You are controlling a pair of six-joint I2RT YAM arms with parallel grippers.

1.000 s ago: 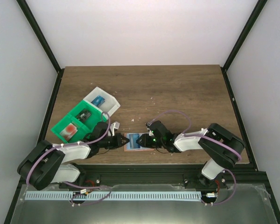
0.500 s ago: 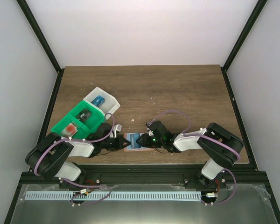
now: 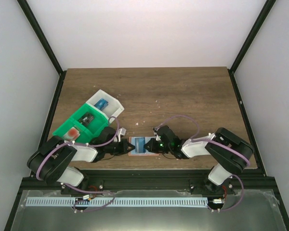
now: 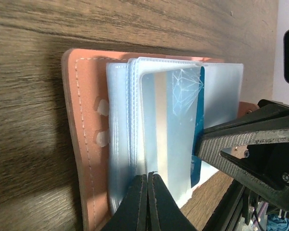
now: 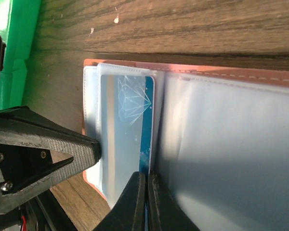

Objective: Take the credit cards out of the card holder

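The card holder (image 3: 138, 146) lies open near the table's front edge, with salmon edging (image 4: 82, 144) and clear sleeves. A blue credit card (image 5: 130, 120) with a white line pattern sits in the top sleeve (image 4: 173, 120). My right gripper (image 5: 145, 175) reaches in from the right, shut on that card's dark blue edge. From the left comes my left gripper (image 4: 148, 174), shut, its tips against the sleeves with nothing visibly between them. In the top view the two grippers face each other across the holder, left gripper (image 3: 128, 147) and right gripper (image 3: 147, 146).
A green tray (image 3: 79, 126) holding a red card (image 3: 73, 132) and a dark card (image 3: 88, 119) stands to the back left. A white tray (image 3: 111, 109) with a blue card (image 3: 102, 104) adjoins it. Small crumbs (image 3: 137, 123) dot the wood.
The right gripper's jaws have closed onto the blue card's edge. The left gripper had slid in to the holder's left side and has stayed shut there.
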